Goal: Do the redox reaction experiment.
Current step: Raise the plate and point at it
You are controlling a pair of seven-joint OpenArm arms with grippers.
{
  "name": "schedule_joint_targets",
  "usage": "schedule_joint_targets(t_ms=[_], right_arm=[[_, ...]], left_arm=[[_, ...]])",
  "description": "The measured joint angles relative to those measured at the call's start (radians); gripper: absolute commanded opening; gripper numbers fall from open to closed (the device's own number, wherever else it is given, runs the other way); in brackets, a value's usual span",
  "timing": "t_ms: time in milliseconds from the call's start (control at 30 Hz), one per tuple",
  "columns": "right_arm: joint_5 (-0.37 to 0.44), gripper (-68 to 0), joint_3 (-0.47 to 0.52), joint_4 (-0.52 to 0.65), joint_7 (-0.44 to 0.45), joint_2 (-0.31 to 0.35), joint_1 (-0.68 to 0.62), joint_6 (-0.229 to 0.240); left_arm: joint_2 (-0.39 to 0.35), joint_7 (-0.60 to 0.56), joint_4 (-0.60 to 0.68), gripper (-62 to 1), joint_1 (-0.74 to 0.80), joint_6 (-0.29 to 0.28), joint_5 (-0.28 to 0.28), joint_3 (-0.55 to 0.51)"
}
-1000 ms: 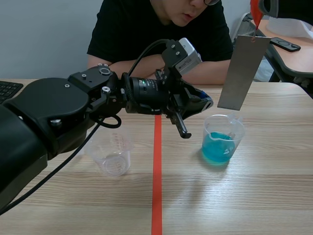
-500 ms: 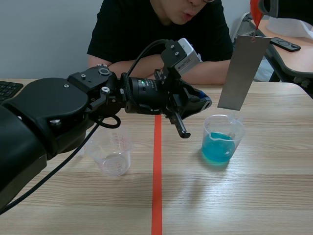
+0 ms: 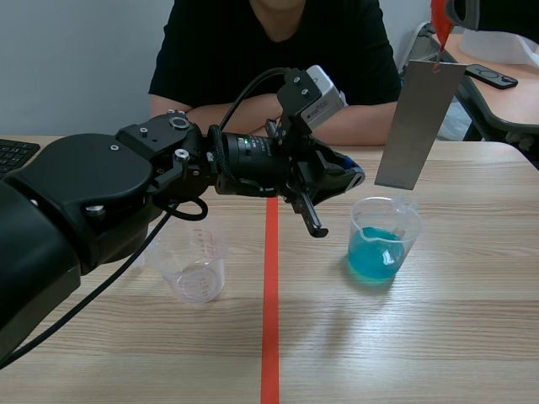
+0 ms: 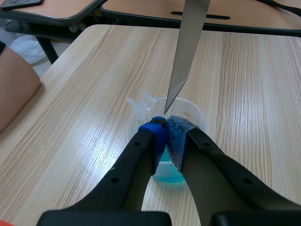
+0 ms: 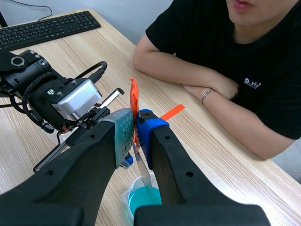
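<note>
Right pincer (image 5: 135, 123) holds metal strip (image 3: 418, 124) near-upright — tip down.

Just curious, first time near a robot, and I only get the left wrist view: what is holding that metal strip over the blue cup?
Observer: The right gripper, shut on an orange-red tab; the metal strip hangs from it.
Operator: Any other cup around?
Observer: Yes, a clear cup, seemingly empty, across the tape line from the blue-liquid beaker.
Operator: Anyone watching?
Observer: A person sits across the table, forearms resting on it.
</note>
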Motion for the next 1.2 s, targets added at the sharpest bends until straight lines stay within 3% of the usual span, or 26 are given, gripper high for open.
schedule_joint_targets(t_ms=[667,767,933,1200], right_arm=[[0.000,-66.0,0.000,0.000,0.000,0.000,0.000,0.000],[0.000,-66.0,0.000,0.000,0.000,0.000,0.000,0.000],[0.000,-66.0,0.000,0.000,0.000,0.000,0.000,0.000],[0.000,-66.0,0.000,0.000,0.000,0.000,0.000,0.000]], left_arm=[[-0.028,-0.027,0.000,-57.7,0.000,0.000,0.000,0.000],[-0.097,-0.091,0.003,-57.7,0.000,0.000,-0.004,-0.001],[-0.267,-0.126,0.005,-57.7,0.000,0.000,-0.072,-0.069],[-0.547,-0.180,0.015,-57.7,0.066,0.000,-0.090,-0.211]])
